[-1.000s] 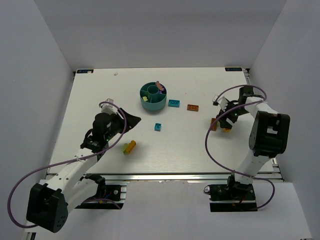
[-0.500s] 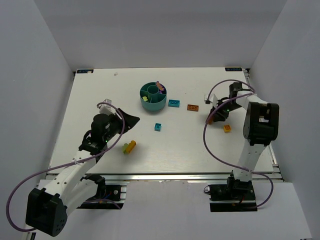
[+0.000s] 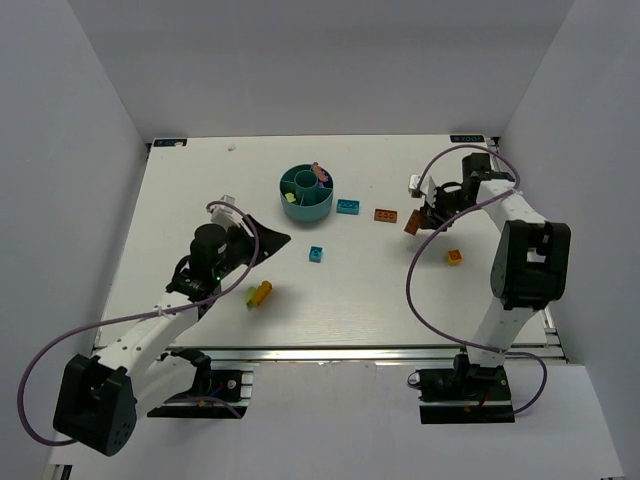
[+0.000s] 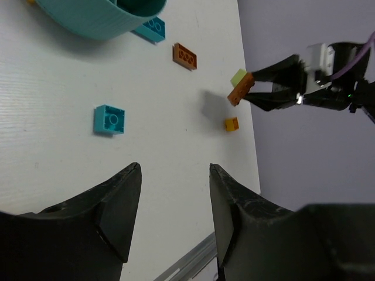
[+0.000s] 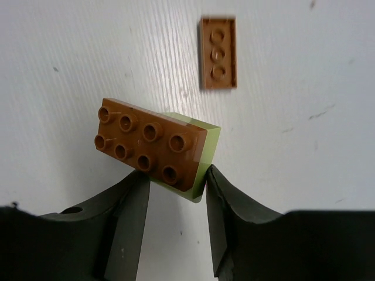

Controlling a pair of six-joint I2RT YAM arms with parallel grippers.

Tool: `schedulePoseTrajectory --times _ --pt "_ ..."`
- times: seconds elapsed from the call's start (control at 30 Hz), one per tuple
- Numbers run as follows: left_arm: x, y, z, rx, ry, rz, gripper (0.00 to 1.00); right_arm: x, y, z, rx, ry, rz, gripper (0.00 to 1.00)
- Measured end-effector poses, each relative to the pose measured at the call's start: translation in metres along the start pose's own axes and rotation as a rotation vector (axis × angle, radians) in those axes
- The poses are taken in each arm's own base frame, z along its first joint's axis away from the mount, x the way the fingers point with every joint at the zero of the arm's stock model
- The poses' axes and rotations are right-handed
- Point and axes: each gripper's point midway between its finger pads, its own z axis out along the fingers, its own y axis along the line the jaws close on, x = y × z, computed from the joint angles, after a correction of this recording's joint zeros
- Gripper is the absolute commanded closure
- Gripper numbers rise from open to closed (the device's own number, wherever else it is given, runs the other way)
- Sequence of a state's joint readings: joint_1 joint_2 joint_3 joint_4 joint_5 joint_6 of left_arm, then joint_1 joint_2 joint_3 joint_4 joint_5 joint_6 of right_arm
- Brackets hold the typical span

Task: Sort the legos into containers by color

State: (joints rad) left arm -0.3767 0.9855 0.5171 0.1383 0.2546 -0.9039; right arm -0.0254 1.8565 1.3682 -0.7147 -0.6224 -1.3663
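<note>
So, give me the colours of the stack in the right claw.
An orange-brown brick on a lime-green brick; clearest from the right wrist.

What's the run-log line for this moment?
right end effector: shut on orange-on-lime brick stack | left end effector: open, empty | teal divided bowl: stack not yet in

Glossy plastic brown brick, matt black fingers, grainy white table, smooth teal bowl

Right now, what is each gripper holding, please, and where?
Right gripper: orange-brown studded plastic brick stacked on a lime green brick, pinched at one end. Left gripper: nothing.
</note>
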Motion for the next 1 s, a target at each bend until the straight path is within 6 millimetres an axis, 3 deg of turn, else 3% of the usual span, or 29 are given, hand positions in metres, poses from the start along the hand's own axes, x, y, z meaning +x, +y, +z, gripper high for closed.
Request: schedulePoseTrajectory --times 0.1,0.2,0.37,0.47,0.7,1.0 --pt "0.015 -0.004 0.009 0.021 0.058 0.002 0.38 -0.040 0.005 -0.010 0.010 -0.094 -0.050 0.83" --pt "0.035 -0.018 0.021 0.059 0.135 0.036 0.33 -0.070 0.019 -0.007 -0.039 -0.171 0.001 0.90" --pt "0.063 -0.072 0.040 0.158 0.199 0.223 0.31 -0.117 0.054 0.013 -0.164 -0.232 0.249 0.95" --pt "0.067 -0.102 0.040 0.220 0.167 0.338 0.31 -0.139 0.072 0.021 -0.228 -0.239 0.427 0.97" --pt "0.064 -0.115 0.052 0.210 0.107 0.505 0.30 -0.155 0.083 0.027 -0.318 -0.223 0.741 0.99" --pt "0.090 -0.112 0.077 0.148 0.179 0.691 0.30 -0.175 0.100 0.025 -0.413 -0.240 0.836 1.00"
